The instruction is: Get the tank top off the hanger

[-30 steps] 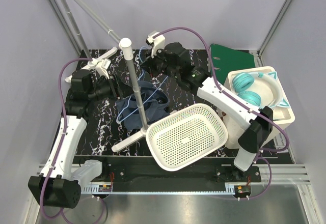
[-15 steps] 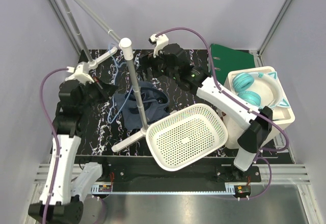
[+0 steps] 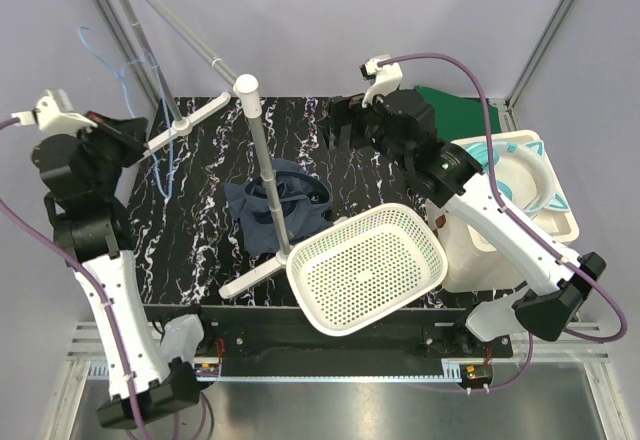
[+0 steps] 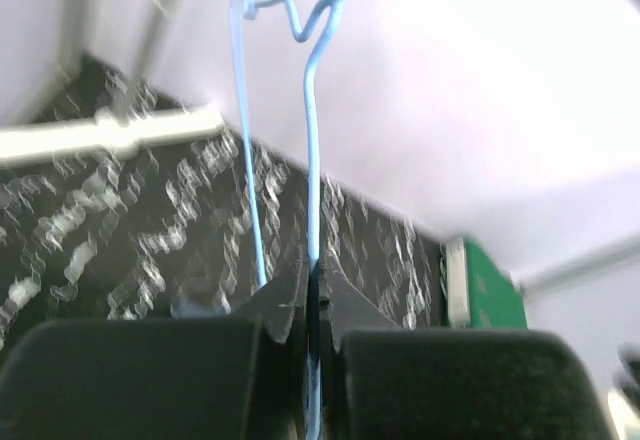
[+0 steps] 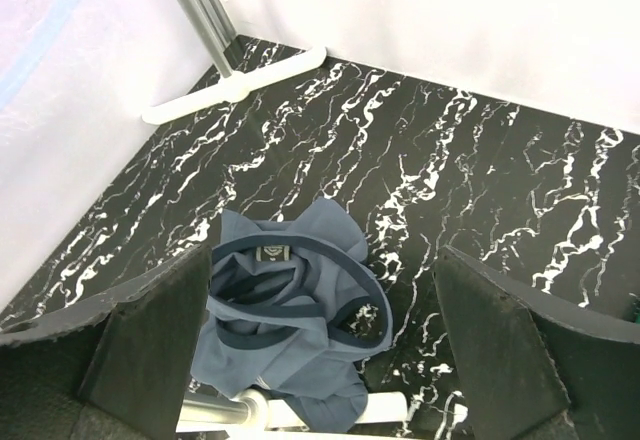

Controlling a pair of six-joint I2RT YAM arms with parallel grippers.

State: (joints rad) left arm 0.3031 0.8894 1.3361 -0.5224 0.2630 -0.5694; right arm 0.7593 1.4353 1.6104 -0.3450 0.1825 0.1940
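The tank top (image 3: 278,205) lies crumpled on the black marbled table beside the stand pole, with no wire in it; in the right wrist view the tank top (image 5: 290,320) shows its dark-trimmed neck and armholes. The light-blue hanger (image 3: 163,150) hangs in the air at the far left, clear of the cloth. My left gripper (image 3: 125,130) is raised high and shut on it; in the left wrist view the hanger (image 4: 310,110) runs up from between the closed left gripper (image 4: 312,285). My right gripper (image 3: 342,125) is open, and the right gripper (image 5: 320,270) hovers above the garment with nothing held.
A white-and-grey stand pole (image 3: 265,175) rises mid-table, its white feet (image 3: 195,120) spread on the surface. A white perforated basket (image 3: 365,265) sits tilted at the front. A green folder (image 3: 455,115) and a white box with teal headphones (image 3: 520,175) are at the right.
My left arm has lifted and swung far left, carrying the hanger up and away from the tank top. The right gripper has opened and drawn back to the right. The garment stays on the table.
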